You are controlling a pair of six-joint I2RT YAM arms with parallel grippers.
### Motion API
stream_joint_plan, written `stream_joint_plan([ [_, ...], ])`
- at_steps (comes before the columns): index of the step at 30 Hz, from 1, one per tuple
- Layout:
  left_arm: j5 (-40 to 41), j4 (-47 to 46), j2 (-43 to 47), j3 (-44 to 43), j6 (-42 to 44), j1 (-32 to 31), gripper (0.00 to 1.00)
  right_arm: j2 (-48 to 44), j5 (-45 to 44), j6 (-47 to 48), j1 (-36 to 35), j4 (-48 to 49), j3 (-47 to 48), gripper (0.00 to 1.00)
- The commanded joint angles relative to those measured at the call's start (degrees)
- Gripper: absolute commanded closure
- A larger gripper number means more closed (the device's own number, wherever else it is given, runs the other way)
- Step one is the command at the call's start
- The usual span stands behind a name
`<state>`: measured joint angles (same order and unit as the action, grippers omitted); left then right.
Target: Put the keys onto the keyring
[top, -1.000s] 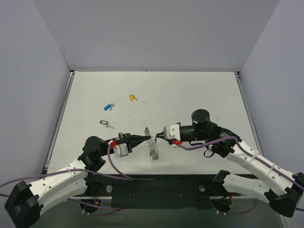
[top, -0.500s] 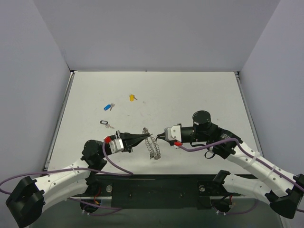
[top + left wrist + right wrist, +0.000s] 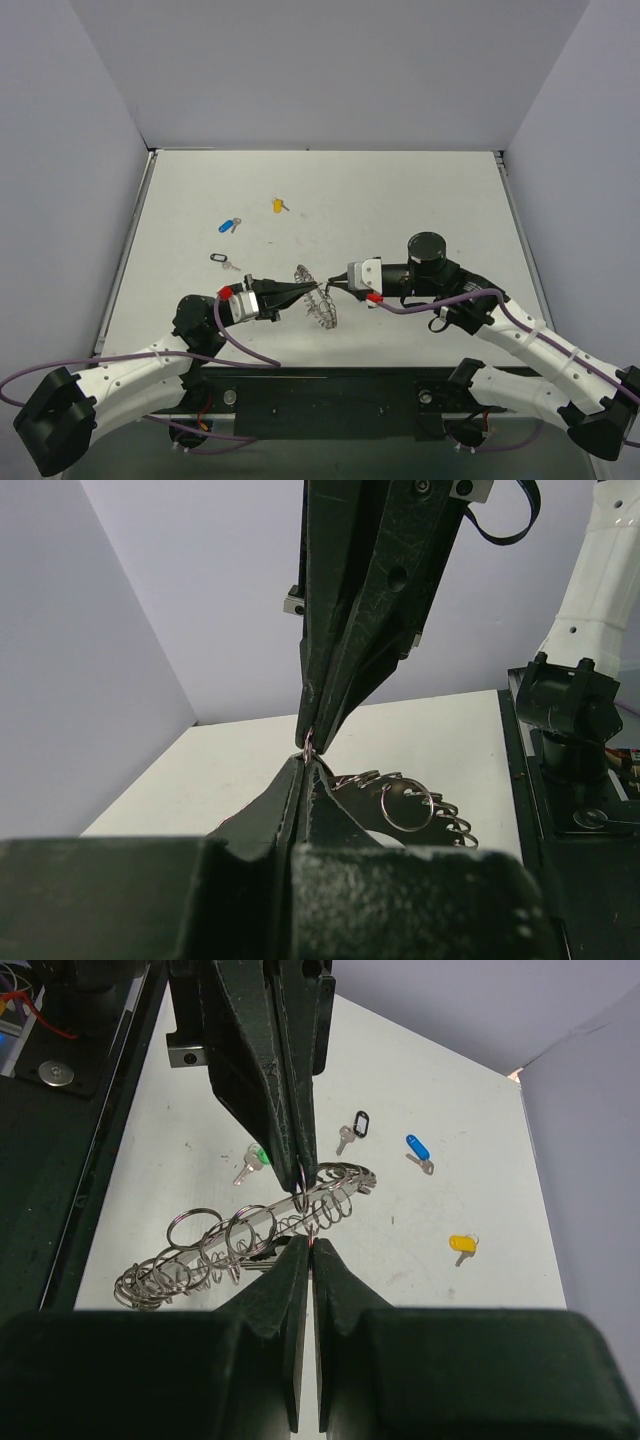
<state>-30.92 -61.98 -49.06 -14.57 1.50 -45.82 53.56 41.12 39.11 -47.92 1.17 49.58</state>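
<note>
Keyring [image 3: 318, 303] now lies flatter than a second ago, when it hung edge-down; left arm's elbow sits slightly higher. Left gripper [image 3: 316, 291] and right gripper [image 3: 329, 288] meet tip to tip, both pinched tight, each nipping a loop of the keyring's wire. Ring is over the tabletop [image 3: 420, 200], by the middle of the near edge; cannot tell if its low end touches. Blue key [image 3: 229, 225], yellow key [image 3: 279, 206] and black key [image 3: 222, 261] lie loose toward the left edge. Green key [image 3: 252, 1163] lies close by the ring.

Keyring [image 3: 319, 303], a stretched silvery coil of loops, sags from the touching tips of left end effector [image 3: 316, 288] and right end effector [image 3: 331, 288]; blue key [image 3: 229, 225], yellow key [image 3: 278, 206] and black key [image 3: 220, 259] lie flat beyond the left one
</note>
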Motion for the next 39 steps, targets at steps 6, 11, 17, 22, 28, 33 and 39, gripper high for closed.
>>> stream_joint_plan([
  [6, -0.9, -4.7, -0.1, -0.6, -0.7, -0.5, 1.0, -0.9, 2.1, -2.8, 0.5, 5.1, -0.4, 1.0],
  [11, -0.2, -4.6, 0.2, -0.5, -0.6, -0.4, 1.0, -0.9, 2.8, -2.7, 0.5, 4.0, -0.1, 1.0],
  [17, 1.6, -3.5, 0.6, -0.5, 0.5, -0.5, 1.0, -1.1, 2.9, -2.3, 0.7, 2.4, 0.4, 1.0],
  [22, 1.3, -3.2, 0.4, -0.6, 0.8, -0.5, 1.0, -1.3, 3.7, -2.6, 0.7, 2.9, 0.3, 1.0],
  [28, 0.8, -3.2, 0.4, -0.6, 0.9, -0.4, 1.0, -1.0, 3.9, -3.0, 0.8, 3.9, 0.3, 1.0],
  [33, 0.5, -2.9, 0.4, -0.7, 0.8, -0.5, 1.0, -0.9, 3.4, -3.2, 0.6, 4.3, 0.3, 1.0],
  [39, -0.1, -2.9, 0.3, -0.8, 0.9, -0.5, 1.0, -0.8, 3.5, -3.5, 0.7, 4.5, 0.3, 1.0],
])
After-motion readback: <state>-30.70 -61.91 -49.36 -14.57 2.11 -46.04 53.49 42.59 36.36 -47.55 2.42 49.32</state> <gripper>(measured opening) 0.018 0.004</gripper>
